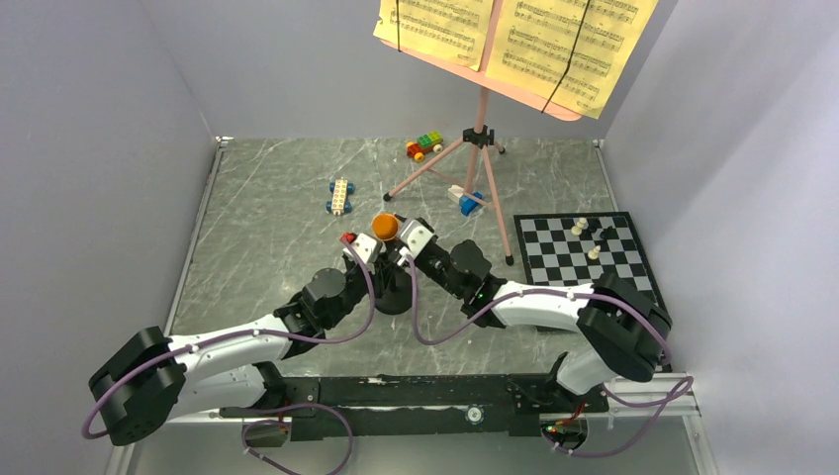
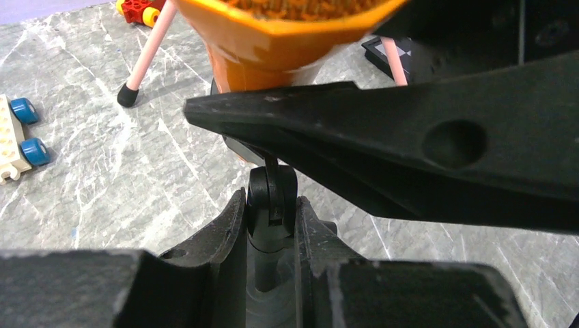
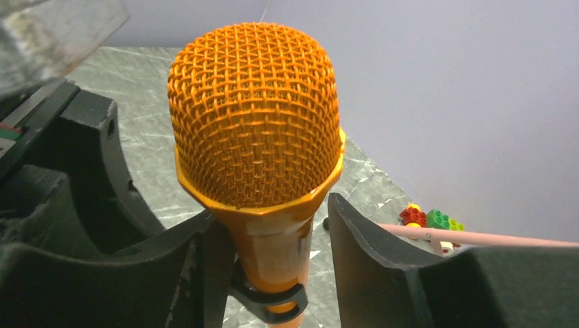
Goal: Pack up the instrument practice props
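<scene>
I read my left hand (image 2: 270, 199) pinching the mic stand (image 2: 263, 268) post, my right hand (image 3: 273, 229) spread around the orange microphone (image 3: 254, 116) (centred, upright); open surface (image 1: 262, 233) lies left, chessboard (image 1: 554, 262) crowds right.

No words, brands or numbers I can read anywhere, the only print I see is rows of music notation on the yellow pages (image 1: 613, 40) atop the pink music stand (image 1: 482, 111), too small for me to make out any title or lettering
</scene>
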Tool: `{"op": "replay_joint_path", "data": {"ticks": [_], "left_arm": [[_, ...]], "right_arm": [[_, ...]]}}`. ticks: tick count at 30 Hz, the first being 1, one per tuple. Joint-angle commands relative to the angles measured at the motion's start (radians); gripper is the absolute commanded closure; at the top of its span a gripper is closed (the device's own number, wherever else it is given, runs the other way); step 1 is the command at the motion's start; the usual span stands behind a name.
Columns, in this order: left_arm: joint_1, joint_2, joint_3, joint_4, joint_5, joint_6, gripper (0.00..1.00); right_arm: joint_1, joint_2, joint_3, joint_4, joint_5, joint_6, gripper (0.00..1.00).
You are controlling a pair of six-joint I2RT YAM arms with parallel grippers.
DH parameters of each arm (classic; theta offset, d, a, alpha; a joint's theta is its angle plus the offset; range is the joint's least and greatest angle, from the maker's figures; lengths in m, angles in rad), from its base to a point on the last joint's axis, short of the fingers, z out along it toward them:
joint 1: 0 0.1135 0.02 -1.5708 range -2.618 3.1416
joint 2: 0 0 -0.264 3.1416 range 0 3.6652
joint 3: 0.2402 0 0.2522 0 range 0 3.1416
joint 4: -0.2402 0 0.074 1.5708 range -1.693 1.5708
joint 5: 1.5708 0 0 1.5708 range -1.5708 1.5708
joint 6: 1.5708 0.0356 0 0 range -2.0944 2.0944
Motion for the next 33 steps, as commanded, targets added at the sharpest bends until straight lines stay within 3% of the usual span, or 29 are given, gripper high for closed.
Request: {"op": "replay_joint_path", "data": {"ticks": [1, 4, 6, 10, 15, 17, 25, 33], "left_arm": [[-0.024, 0.020, -0.047, -0.232, 0.110, -0.041, 1.00], [-0.024, 0.022, -0.046, -0.232, 0.112, -0.041, 1.00], [-0.024, 0.022, -0.046, -0.234, 0.112, -0.042, 1.00], [-0.024, 0.020, -0.047, -0.238, 0.105, -0.045, 1.00], [-0.024, 0.025, -0.048, -0.242, 0.090, -0.052, 1.00], [-0.024, 0.027, -0.052, -0.240, 0.081, -0.056, 1.00], [-0.024, 0.036, -0.085, -0.208, 0.039, -0.075, 1.00], [-0.024, 0.040, -0.087, -0.193, 0.044, -0.078, 1.00]], "right_arm": [[-0.024, 0.008, 0.081, 0.122, 0.038, -0.023, 0.44], [-0.025, 0.016, 0.090, 0.128, 0.041, -0.024, 0.36], [-0.024, 0.016, 0.099, 0.119, 0.039, -0.027, 0.39], [-0.025, 0.013, 0.099, 0.113, 0.049, -0.025, 0.65], [-0.026, -0.017, 0.090, 0.090, 0.087, -0.009, 0.86], [-0.027, -0.036, 0.092, 0.081, 0.134, 0.005, 1.00], [-0.030, -0.101, 0.201, -0.139, 0.360, 0.083, 1.00], [-0.034, -0.160, 0.237, -0.245, 0.490, 0.097, 1.00]]}}
